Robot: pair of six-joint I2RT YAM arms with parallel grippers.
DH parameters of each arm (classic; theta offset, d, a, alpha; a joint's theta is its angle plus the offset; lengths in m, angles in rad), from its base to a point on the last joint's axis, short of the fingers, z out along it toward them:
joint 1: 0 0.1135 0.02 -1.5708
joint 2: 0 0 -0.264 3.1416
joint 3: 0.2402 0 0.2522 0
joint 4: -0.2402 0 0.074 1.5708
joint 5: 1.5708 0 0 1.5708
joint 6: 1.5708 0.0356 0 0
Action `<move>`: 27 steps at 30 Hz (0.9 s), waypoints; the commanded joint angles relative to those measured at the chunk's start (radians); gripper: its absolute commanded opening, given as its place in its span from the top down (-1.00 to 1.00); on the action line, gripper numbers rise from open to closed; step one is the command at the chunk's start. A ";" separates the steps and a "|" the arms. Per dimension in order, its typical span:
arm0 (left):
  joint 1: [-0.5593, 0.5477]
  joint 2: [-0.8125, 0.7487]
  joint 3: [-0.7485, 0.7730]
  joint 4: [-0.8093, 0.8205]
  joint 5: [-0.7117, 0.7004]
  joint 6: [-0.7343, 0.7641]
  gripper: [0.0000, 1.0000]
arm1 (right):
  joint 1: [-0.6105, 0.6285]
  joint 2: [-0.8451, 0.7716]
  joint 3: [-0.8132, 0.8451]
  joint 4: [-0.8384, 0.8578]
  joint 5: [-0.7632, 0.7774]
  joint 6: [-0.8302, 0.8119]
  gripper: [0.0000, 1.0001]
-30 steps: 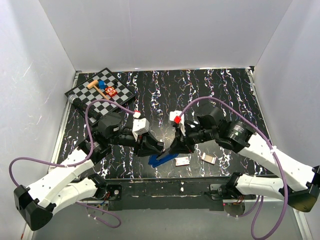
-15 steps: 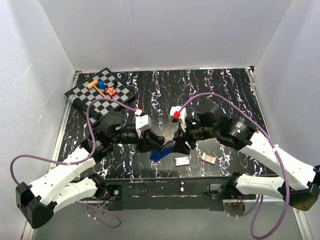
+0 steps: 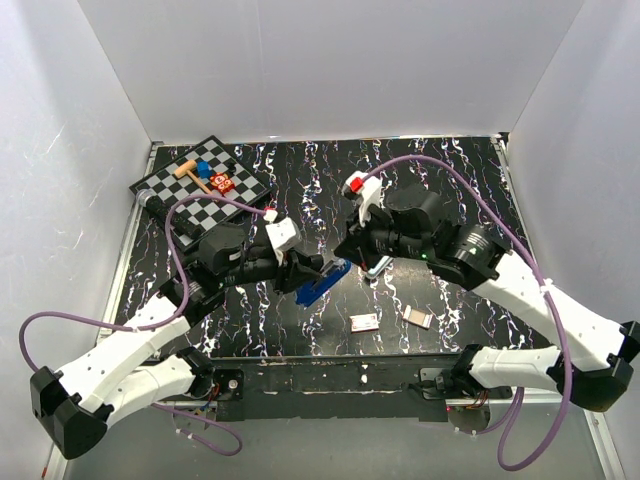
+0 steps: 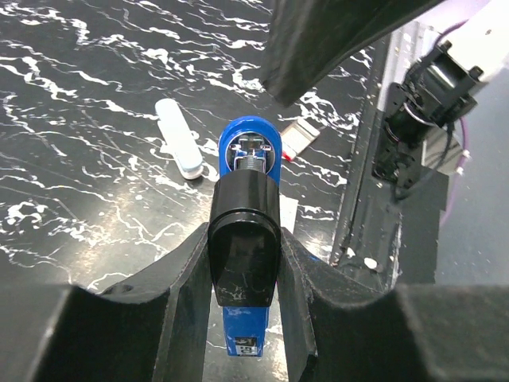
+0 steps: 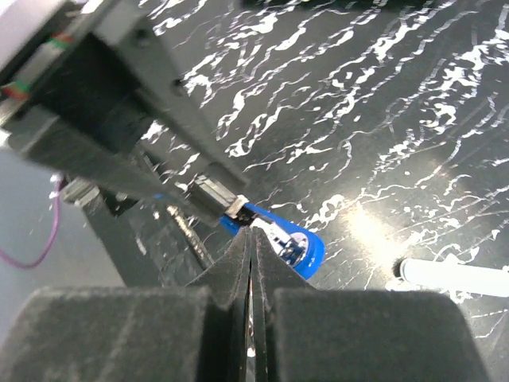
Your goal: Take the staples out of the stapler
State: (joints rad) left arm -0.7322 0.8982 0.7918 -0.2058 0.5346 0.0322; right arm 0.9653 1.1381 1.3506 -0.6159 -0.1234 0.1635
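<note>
We've moved the raised stapler [image 3: 322, 283] sideways since a second ago, left gripper [image 4: 245, 263] clamping its likely light, slick body mid-length, right gripper [image 5: 250, 239] pinched shut by the nose.

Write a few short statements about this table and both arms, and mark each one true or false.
1. The left jaws are clamped on the stapler. True.
2. The right jaws stand wide open. False: they are shut, with their tips meeting at the stapler's front end.
3. The checkerboard sits at the far left corner of the table. True.
4. The pink-and-white packet lies on the checkerboard. False: it lies on the table near the front edge, beside the tan rectangle.
</note>
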 commanded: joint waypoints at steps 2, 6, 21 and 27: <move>0.004 -0.053 0.020 0.106 -0.119 -0.025 1.00 | 0.006 0.044 -0.004 0.103 0.203 0.188 0.97; 0.004 -0.053 0.018 0.128 -0.162 -0.071 1.00 | 0.006 0.068 -0.034 0.162 0.217 0.274 0.97; 0.004 -0.021 0.026 0.137 -0.223 -0.083 1.00 | 0.010 0.137 -0.068 0.269 0.246 0.367 0.97; 0.004 -0.019 0.027 0.135 -0.248 -0.083 1.00 | 0.021 0.158 -0.062 0.271 0.257 0.381 0.97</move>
State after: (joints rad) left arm -0.7322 0.8959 0.7918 -0.1493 0.3172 -0.0456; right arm 0.9726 1.2884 1.2793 -0.3946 0.1070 0.5217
